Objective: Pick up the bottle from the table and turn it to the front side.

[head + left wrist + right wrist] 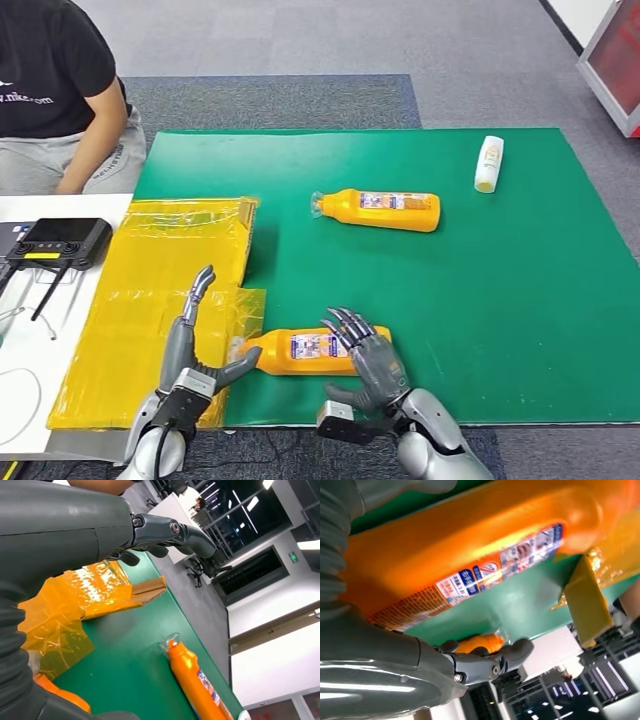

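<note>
**Both hands at the near bottle**

Head view: an orange bottle [313, 351] lies on its side near the front edge of the green mat [490, 330], cap end pointing toward the yellow plastic sheet [151, 290]. The right hand [370, 365] rests over the bottle's base end, fingers spread across it, not clearly closed around it. The left hand [192, 365] hovers open at the cap end, thumb reaching toward the neck, fingers raised apart over the yellow sheet. A second orange bottle [380, 210] lies farther back, and a small white bottle [489, 163] lies well apart at the far right. A seated person [60, 100] is beside the white table [23, 390], where a black controller [56, 241] sits.
</note>
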Robot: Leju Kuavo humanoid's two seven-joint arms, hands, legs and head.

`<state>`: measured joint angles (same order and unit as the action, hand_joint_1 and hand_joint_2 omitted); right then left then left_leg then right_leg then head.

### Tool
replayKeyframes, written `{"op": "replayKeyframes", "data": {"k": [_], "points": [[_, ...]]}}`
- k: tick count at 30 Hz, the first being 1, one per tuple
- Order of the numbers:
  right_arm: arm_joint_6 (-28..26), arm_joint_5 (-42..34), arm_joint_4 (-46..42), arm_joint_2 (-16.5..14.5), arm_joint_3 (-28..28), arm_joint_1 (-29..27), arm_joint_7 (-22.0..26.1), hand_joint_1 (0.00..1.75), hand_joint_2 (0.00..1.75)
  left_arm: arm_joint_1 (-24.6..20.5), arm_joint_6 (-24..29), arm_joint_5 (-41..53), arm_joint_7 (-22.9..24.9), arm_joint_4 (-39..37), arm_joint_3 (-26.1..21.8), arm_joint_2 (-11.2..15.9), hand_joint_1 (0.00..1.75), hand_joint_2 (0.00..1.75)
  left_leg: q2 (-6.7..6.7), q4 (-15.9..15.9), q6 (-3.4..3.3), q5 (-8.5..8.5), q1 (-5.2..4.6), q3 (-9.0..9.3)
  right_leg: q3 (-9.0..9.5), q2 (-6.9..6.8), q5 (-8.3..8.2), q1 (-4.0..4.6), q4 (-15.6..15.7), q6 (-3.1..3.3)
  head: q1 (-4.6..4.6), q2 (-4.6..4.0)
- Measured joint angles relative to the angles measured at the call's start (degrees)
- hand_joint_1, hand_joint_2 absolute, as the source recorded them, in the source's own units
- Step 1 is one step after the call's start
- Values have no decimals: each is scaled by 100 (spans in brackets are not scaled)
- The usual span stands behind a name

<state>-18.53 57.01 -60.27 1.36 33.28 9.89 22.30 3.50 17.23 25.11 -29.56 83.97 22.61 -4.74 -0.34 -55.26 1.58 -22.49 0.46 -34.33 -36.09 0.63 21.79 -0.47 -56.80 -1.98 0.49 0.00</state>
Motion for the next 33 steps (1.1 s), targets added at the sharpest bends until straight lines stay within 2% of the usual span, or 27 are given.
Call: {"op": "replayKeyframes", "data": {"k": [10,15,24,30,33], "points": [[584,-205,479,199,458,626,68,0,175,-8,-67,-50,-28,0,-7,8,0,175,1,0,1,1,0,28,23,2,-6,0,1,4,-1,0],[1145,-431,605,306,707,967,-22,0,175,-9,-64,-96,-77,-18,-8,11,0,175,9,0,3,5,0,39,30,10,-16,1,2,5,-1,0],[2465,-673,1293,454,1427,2070,-661,0,175,-3,163,-219,-233,-152,-11,13,0,175,28,0,-2,21,0,73,56,23,-33,1,7,5,0,0],[2994,-784,1780,413,1893,2640,-1146,0,175,29,360,-285,-264,-208,-12,16,0,175,24,0,-22,-10,0,124,93,18,8,0,14,-3,-1,0],[3061,-799,1984,360,2088,2811,-1360,0,175,39,459,-292,-257,-216,-12,26,0,175,17,0,-23,-31,-1,158,124,11,23,0,18,-6,0,0]]}}
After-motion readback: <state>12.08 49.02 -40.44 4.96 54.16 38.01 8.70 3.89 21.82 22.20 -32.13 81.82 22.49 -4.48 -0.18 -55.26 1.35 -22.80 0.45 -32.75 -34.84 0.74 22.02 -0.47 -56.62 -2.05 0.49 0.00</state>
